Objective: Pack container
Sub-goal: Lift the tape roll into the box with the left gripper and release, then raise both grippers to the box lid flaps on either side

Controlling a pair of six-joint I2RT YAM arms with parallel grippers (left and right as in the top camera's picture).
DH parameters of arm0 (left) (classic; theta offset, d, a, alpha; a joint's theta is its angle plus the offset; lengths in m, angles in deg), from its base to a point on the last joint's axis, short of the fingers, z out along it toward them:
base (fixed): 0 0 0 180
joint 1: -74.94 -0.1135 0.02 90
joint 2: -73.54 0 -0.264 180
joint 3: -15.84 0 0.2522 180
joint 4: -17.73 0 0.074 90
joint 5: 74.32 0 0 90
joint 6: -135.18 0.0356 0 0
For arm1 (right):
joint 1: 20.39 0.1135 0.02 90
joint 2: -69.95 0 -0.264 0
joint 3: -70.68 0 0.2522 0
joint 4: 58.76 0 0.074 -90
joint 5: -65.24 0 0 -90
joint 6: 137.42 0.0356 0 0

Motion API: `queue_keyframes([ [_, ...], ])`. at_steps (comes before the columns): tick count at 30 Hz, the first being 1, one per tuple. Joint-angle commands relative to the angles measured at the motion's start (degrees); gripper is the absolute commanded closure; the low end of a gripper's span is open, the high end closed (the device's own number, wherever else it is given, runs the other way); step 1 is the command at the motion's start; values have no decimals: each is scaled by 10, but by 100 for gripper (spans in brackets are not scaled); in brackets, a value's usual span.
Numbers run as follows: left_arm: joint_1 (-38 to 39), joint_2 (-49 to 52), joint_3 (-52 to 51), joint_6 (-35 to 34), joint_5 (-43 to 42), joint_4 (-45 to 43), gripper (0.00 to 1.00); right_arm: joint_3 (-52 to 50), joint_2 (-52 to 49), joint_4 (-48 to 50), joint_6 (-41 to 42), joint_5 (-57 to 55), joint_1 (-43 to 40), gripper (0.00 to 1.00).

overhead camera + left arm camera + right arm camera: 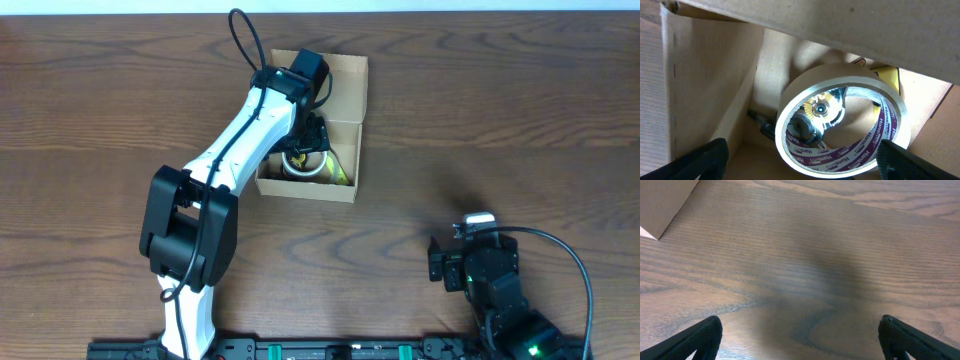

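Container [347,95] packing now needs a clean exit: the left gripper [802,167], jaws wide and empty over the tape roll [805,95] inside, should lift straight up, clear of the walls. It sits near the table's [520,120] middle, and the right gripper [800,342] hangs wide open near the near right corner.

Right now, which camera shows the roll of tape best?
The left wrist view: the tape roll fills the frame, with the print inside its core visible. The overhead view shows only a pale sliver inside the cardboard box, under the left arm. The right wrist view shows none, just the table and a box corner.
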Motion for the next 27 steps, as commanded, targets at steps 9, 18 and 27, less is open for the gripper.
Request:
queue_keyframes([
  [9, 7, -144, 12, 4, 7, 1, 5, -3, 2, 0, -7, -7, -8, 1],
  [18, 8, -353, 13, 4, 155, 0, 5, -3, 2, 0, -6, -7, -8, 1],
  [27, 8, -424, 13, 3, 150, 3, 5, -3, 2, 0, -7, -7, -8, 1],
])
